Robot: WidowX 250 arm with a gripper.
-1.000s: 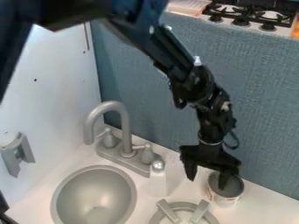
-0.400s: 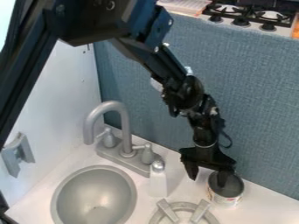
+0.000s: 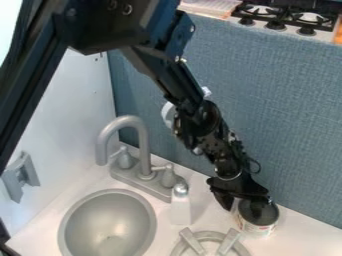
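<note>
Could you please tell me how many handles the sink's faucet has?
2: one handle is on the picture's left of the spout, the other handle on its right, nearer the white bottle.

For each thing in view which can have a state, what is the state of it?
Can: upright, open at the top
Gripper: open, at the can's rim
Bottle: upright, top on
Faucet: no water seen running
Grey ring: lying flat, partly out of view
Stove: cannot tell whether lit

One camera looks down at a slant over the sink (image 3: 109, 222).
</note>
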